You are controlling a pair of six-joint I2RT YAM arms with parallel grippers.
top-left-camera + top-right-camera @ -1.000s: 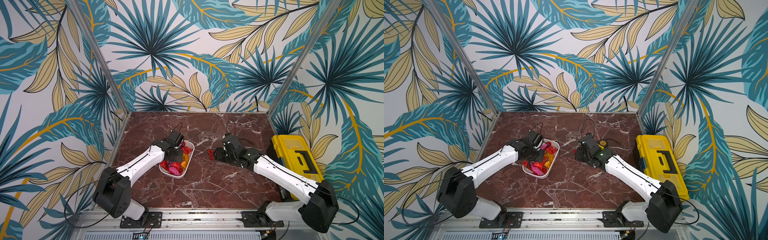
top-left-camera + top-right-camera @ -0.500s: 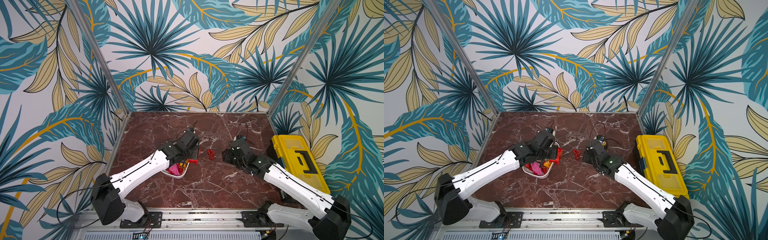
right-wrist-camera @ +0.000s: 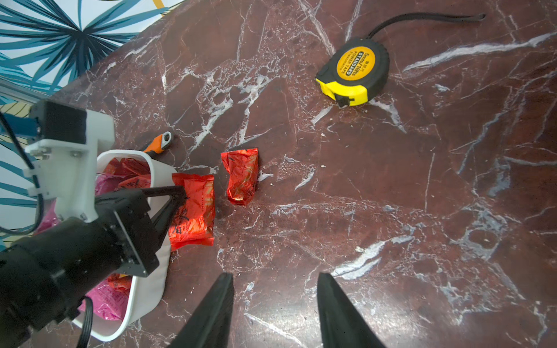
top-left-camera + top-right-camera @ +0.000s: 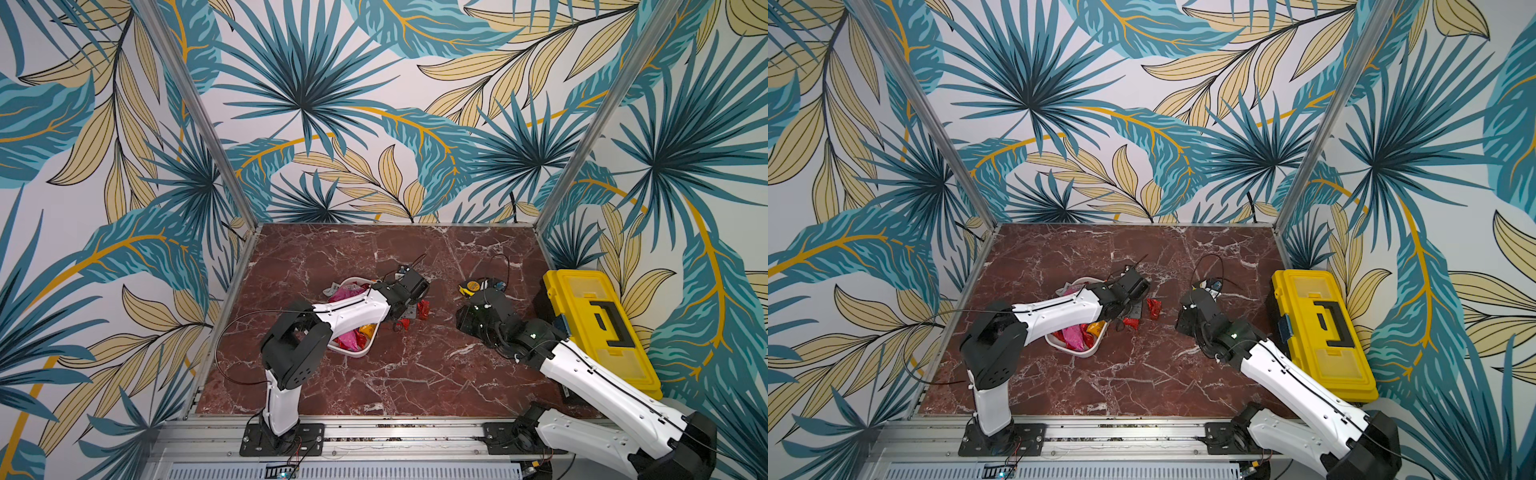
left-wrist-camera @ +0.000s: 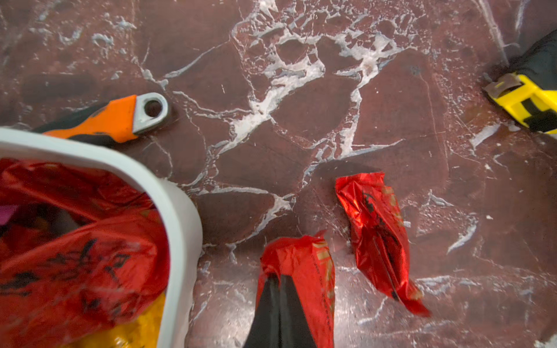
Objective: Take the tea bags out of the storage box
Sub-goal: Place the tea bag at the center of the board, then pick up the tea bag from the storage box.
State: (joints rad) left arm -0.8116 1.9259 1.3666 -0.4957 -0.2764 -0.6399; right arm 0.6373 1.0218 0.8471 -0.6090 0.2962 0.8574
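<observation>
The storage box (image 4: 358,354) is a shallow white tray, seen in both top views, with its rim (image 5: 180,217) close by in the left wrist view. Several tea bags, red, pink and yellow, lie in it (image 4: 1073,336). My left gripper (image 5: 275,275) is shut on one red tea bag (image 5: 304,271), held low over the table just outside the box rim (image 3: 158,211). A second red tea bag (image 5: 373,235) lies loose on the marble beside it (image 3: 242,177). My right gripper (image 3: 275,274) stands open and empty, a short way to the right of both sachets.
A yellow and black tape measure (image 3: 352,70) lies behind the right gripper. An orange-handled tool (image 5: 114,120) rests against the far side of the box. A big yellow toolbox (image 4: 598,324) stands along the right wall. My left arm (image 4: 349,311) reaches over the box.
My left gripper has carried a red tea bag from over the box rightward to the table. My right arm has drawn back to the right, away from the loose sachet.
</observation>
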